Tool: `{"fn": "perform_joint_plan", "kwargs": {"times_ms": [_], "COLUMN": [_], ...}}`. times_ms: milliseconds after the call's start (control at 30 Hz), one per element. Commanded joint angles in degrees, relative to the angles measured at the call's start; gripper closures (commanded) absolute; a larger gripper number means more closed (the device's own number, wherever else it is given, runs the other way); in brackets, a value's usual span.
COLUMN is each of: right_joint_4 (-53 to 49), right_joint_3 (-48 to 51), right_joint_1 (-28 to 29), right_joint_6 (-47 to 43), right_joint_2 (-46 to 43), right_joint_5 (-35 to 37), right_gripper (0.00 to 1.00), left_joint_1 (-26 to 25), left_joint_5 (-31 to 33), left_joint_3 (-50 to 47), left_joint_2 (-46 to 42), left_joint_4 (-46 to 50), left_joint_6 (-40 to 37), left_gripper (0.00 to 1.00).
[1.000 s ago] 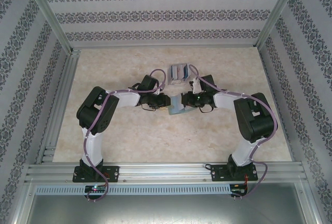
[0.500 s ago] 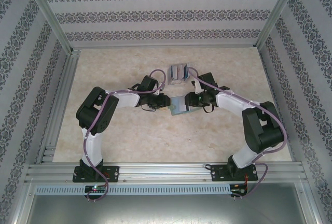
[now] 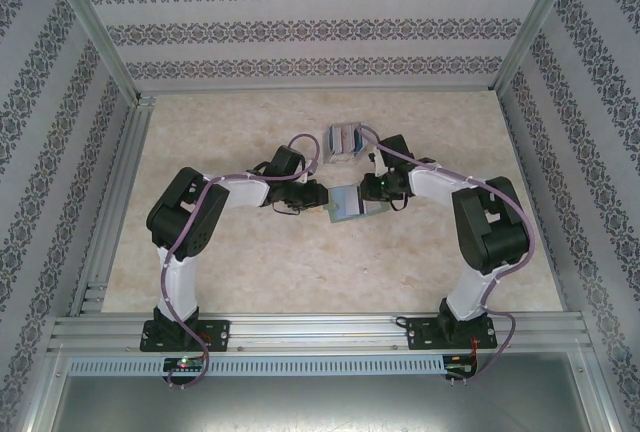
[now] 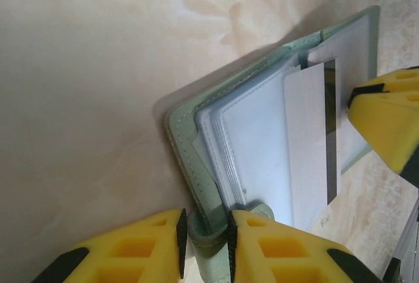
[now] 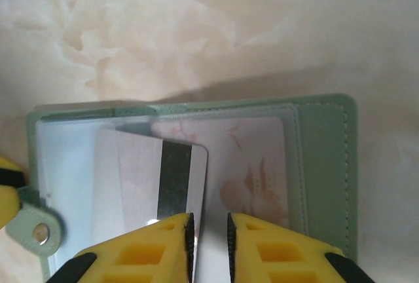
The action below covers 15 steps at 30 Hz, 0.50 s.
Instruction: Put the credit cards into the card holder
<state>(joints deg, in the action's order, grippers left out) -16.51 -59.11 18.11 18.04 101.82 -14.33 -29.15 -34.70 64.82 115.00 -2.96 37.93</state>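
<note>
The grey-green card holder [image 3: 348, 205] lies open mid-table between both grippers. My left gripper [image 4: 205, 237] is shut on its snap strap and cover edge [image 4: 186, 139]. A white credit card [image 5: 141, 171] with a black stripe lies slanted over the clear sleeves, partly tucked in. My right gripper [image 5: 208, 244] sits at that card's near end, jaws close together, the card's edge running in at the left pad. A pinkish card [image 5: 255, 165] sits in the right panel's sleeve. The bundle of credit cards [image 3: 343, 140] stands just beyond the holder.
Both forearms meet at the table's centre, the left gripper [image 3: 325, 202] and right gripper [image 3: 368, 195] almost touching across the holder. Aluminium frame rails [image 3: 110, 202] border the marble-patterned tabletop, with patterned walls around it.
The right arm swung its elbow out and back, and its jaws opened briefly and closed again at the card. The left arm has stayed put on the holder.
</note>
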Motion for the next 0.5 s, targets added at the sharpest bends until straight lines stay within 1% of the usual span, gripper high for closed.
{"fn": "perform_joint_plan", "kwargs": {"times_ms": [0,200,467], "right_joint_4": [0.6,0.8,1.2], "right_joint_3": [-2.3,-3.4,-4.6], "right_joint_1": [-0.2,1.8,3.9], "right_joint_6": [0.2,0.3,1.4], "right_joint_2": [1.1,3.5,4.0], "right_joint_5": [0.0,-0.1,-1.4], "right_gripper": [0.78,0.78,0.79], "left_joint_1": [-1.0,-1.1,-1.0], "left_joint_5": [0.2,-0.1,-0.4], "left_joint_3": [-1.7,-1.4,-0.6], "left_joint_2": [0.4,1.2,1.7], "left_joint_4": [0.9,0.5,0.7], "left_joint_6": [-0.2,0.0,-0.1], "left_gripper": [0.75,0.75,0.75]}}
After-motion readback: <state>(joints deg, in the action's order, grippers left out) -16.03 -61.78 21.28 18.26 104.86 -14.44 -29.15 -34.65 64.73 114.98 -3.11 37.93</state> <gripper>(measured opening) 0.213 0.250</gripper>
